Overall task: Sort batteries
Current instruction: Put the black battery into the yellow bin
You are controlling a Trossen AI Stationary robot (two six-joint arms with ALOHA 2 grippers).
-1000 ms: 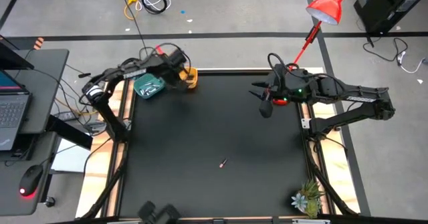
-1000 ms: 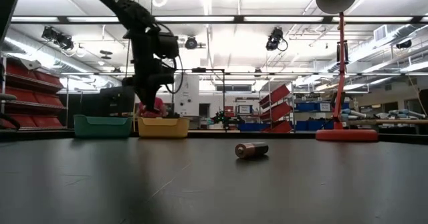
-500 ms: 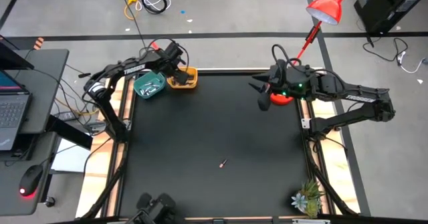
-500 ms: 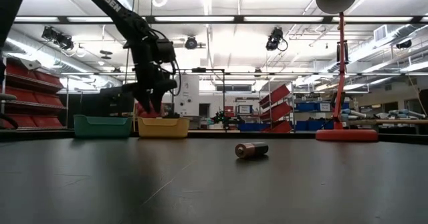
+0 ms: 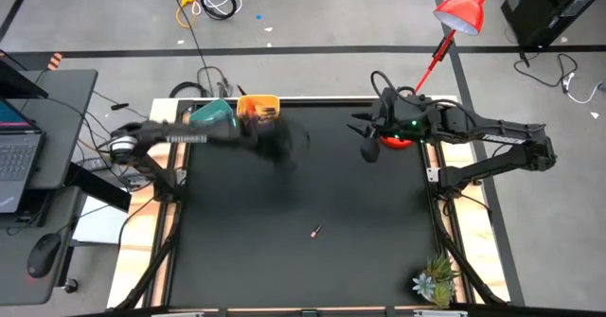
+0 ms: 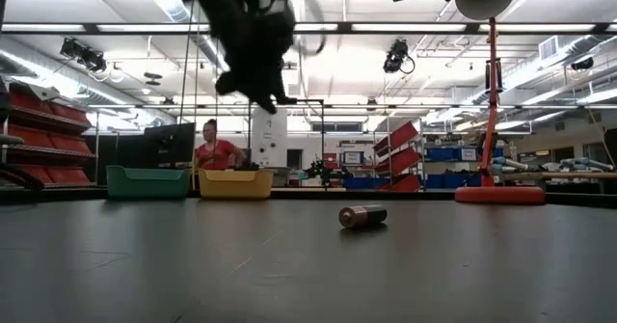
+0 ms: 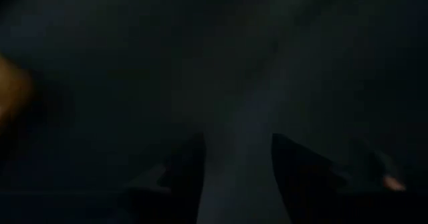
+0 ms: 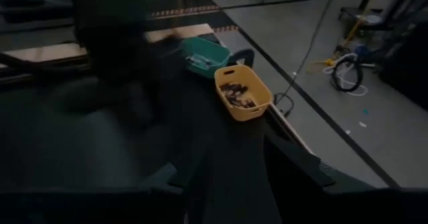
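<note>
One battery (image 5: 316, 230), dark with a copper end, lies on its side on the black table (image 5: 379, 251); it also shows in the low view (image 6: 362, 216). The teal bowl (image 5: 210, 114) and the yellow bowl (image 5: 258, 106) stand at the far left corner. The right wrist view shows dark batteries in the yellow bowl (image 8: 242, 91) and pale ones in the teal bowl (image 8: 204, 55). My left gripper (image 5: 282, 149), blurred, hangs open and empty (image 7: 234, 167) above the table, right of the bowls. My right gripper (image 5: 367, 145) waits open (image 8: 234, 170) high at the far right.
A red lamp stands with its base (image 5: 398, 139) at the table's far right and its shade (image 5: 464, 5) beyond the edge. A small plant (image 5: 436, 279) sits at the near right corner. A person (image 6: 214, 151) stands in the room behind the bowls.
My left gripper has opened over the yellow bowl. It has then risen and swung fast away from the bowls, toward the table's right and near side. The battery on the table has stayed where it was.
</note>
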